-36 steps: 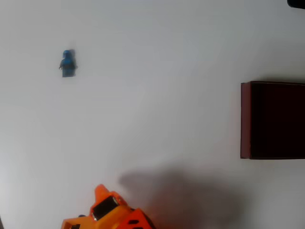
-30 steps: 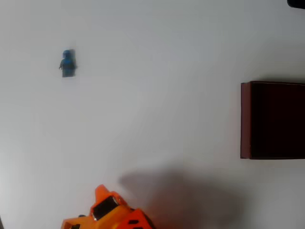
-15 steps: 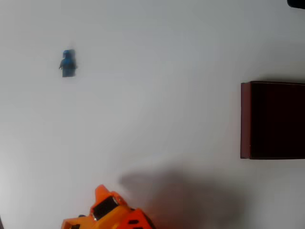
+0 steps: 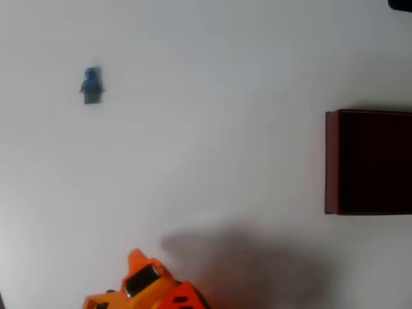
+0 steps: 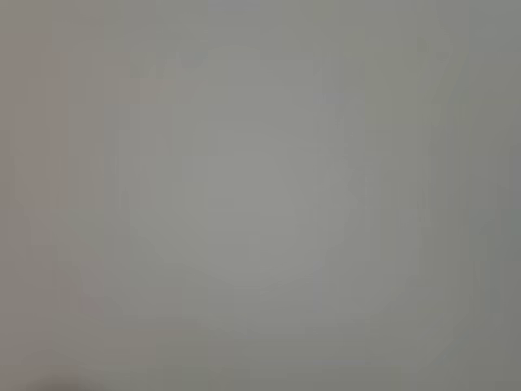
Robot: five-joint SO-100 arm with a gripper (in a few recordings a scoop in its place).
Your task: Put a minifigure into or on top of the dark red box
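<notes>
Overhead view, tiny blue minifigure (image 4: pixel 91 85), thin-walled dark red box (image 4: pixel 331 161), orange claw (image 4: pixel 138 277) state unclear.

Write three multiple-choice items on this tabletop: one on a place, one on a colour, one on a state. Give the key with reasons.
1. In the overhead view, where is the minifigure?
A. upper left
B. lower right
C. inside the box

2. What colour are the walls of the box?
A. green
B. dark red
C. yellow

3. What is the minifigure's state?
A. held by the arm
B. lying in the box
C. alone on the white table

Key: 1 A, it sits far left and high. 2 B, the thin wall is maroon. 3 C, the orange arm is at the bottom edge, well apart.
</notes>
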